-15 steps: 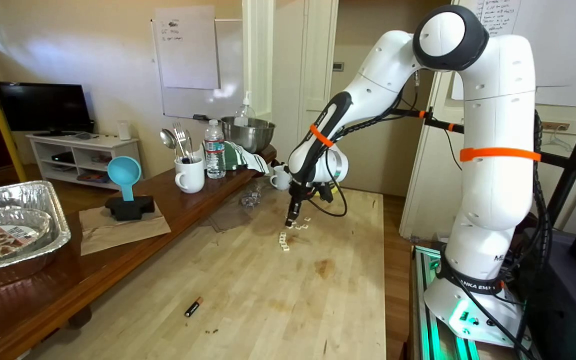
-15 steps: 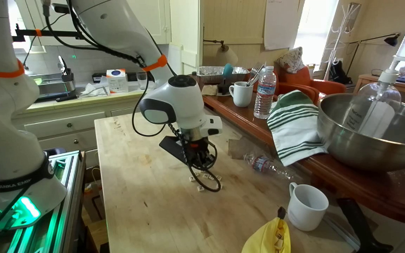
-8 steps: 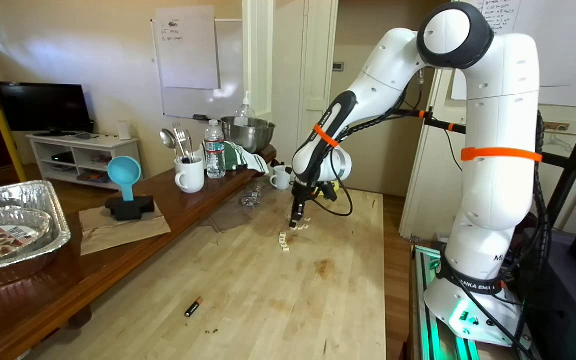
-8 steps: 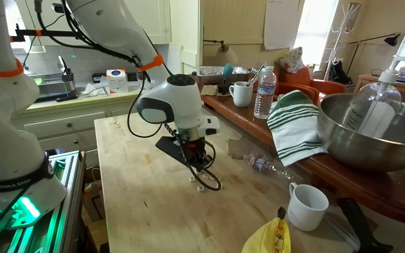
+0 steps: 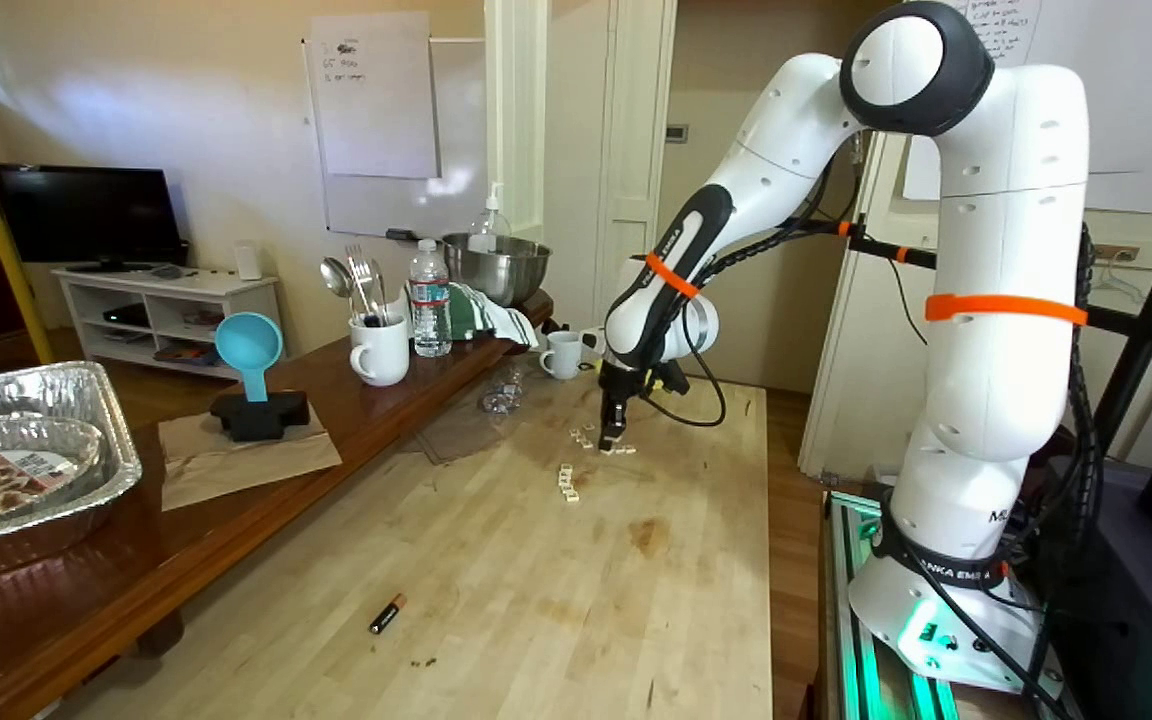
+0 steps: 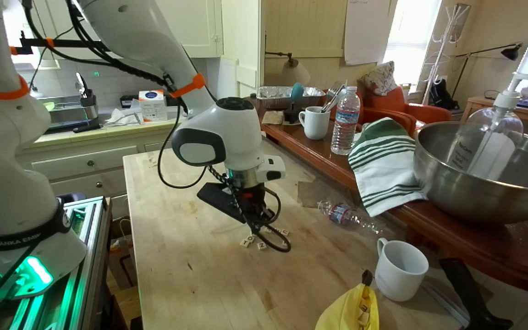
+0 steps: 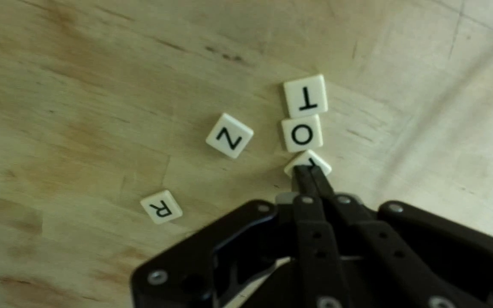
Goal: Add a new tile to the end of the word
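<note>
Pushing, we judge, is why our tool [image 7: 308, 169] sits narrow, jaws together, nothing gripped, tips at a turned tile [image 7: 304, 158]. The likely word [image 7: 304, 111], T-O, lies just beyond the tips; squaring that tile there should extend it.

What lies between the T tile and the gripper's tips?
In the wrist view, the O tile, then a partly hidden tile, overlapped by the gripper.
</note>
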